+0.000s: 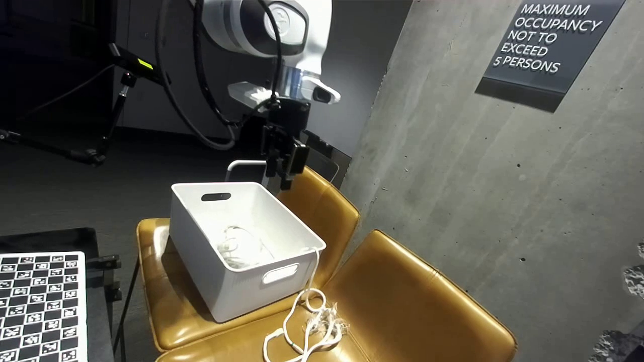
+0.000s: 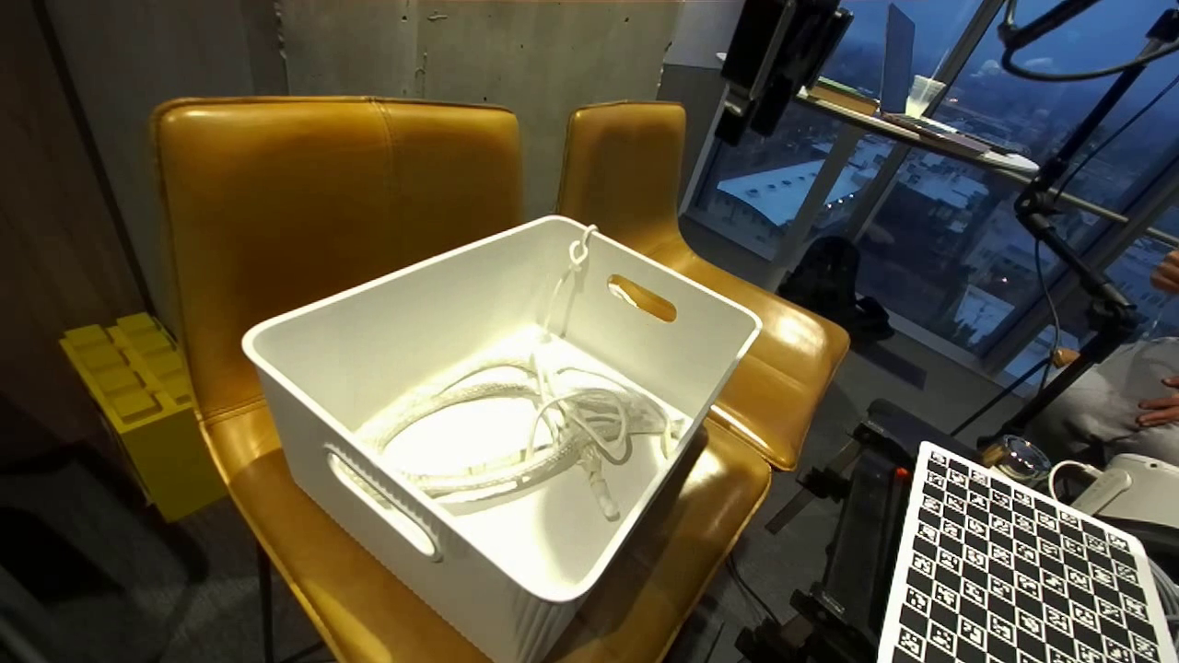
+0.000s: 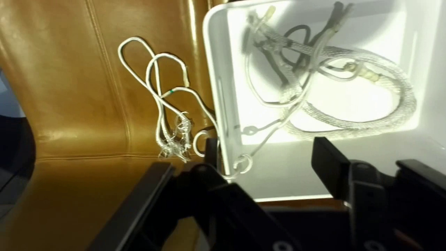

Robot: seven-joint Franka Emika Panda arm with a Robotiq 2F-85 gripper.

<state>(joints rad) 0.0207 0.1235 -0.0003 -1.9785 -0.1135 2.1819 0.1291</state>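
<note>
Rope (image 1: 324,322): draped over bin (image 1: 241,297) rim, slack at 5 o'clock on chair (image 1: 422,301) in an exterior view; likely light, limp, best pinched at rim. Gripper (image 3: 268,157): jaws wide, empty.

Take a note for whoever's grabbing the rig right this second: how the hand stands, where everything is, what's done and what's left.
Hand: open and empty, higher than the bin and apart from it.
Things: bin on a chair; thick rope coiled inside; thin cord partly inside, partly draped out onto the next chair.
Done: rope is in the bin.
Left, seemingly: the length of cord lying outside the bin.
</note>
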